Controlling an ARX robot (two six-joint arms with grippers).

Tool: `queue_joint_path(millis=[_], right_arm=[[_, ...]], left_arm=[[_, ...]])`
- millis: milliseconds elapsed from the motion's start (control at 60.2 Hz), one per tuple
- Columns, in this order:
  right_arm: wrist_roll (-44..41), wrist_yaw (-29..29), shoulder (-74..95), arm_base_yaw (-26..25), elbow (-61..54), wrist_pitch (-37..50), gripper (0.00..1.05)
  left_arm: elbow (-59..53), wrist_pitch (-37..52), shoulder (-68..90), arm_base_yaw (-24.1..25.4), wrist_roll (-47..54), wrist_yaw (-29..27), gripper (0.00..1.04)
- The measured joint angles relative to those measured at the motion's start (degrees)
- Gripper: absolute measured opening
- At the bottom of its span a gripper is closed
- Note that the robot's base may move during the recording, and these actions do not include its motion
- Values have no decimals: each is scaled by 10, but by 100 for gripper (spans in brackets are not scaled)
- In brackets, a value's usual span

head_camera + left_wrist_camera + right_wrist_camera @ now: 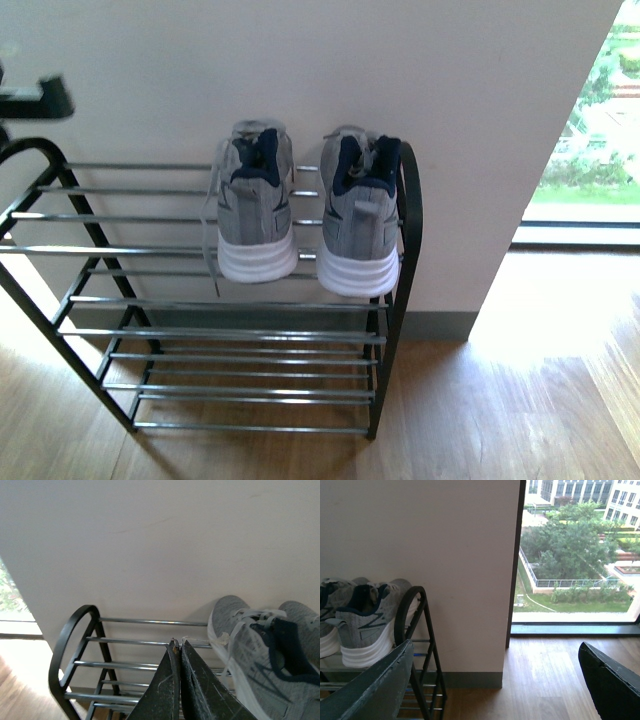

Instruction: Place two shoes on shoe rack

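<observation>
Two grey knit sneakers stand side by side on the top tier of the shoe rack (130,250), heels toward me: the left shoe (255,215) and the right shoe (360,220), which sits against the rack's right end hoop. My left gripper (176,647) is shut with nothing in it, hovering by the rack's left end, well away from the left sneaker (250,650). My right gripper (495,680) is open and empty, off the rack's right end, with the right sneaker (365,625) beside it. Only my left gripper shows in the front view.
The rack stands against a white wall (330,70) on a wooden floor (520,400). Its lower tiers (240,390) and the left part of the top tier carry nothing. A floor-height window (575,555) lies to the right.
</observation>
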Motion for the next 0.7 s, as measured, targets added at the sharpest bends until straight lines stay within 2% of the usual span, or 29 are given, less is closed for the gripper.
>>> queue_joint_path(millis=[232,581,631,697], right_arm=[[0,0,0,0,0,0,96],[0,0,0,0,0,0,96],[0,0,0,0,0,0,96],[0,0,0,0,0,0,96]], left_arm=[[-84,25,-56,29,2,34,1],[-152,-60,-212,64,2,66,1],[-159,-77,-236,82,2,96,1],[-167,-99,-266,101,2,106,1]])
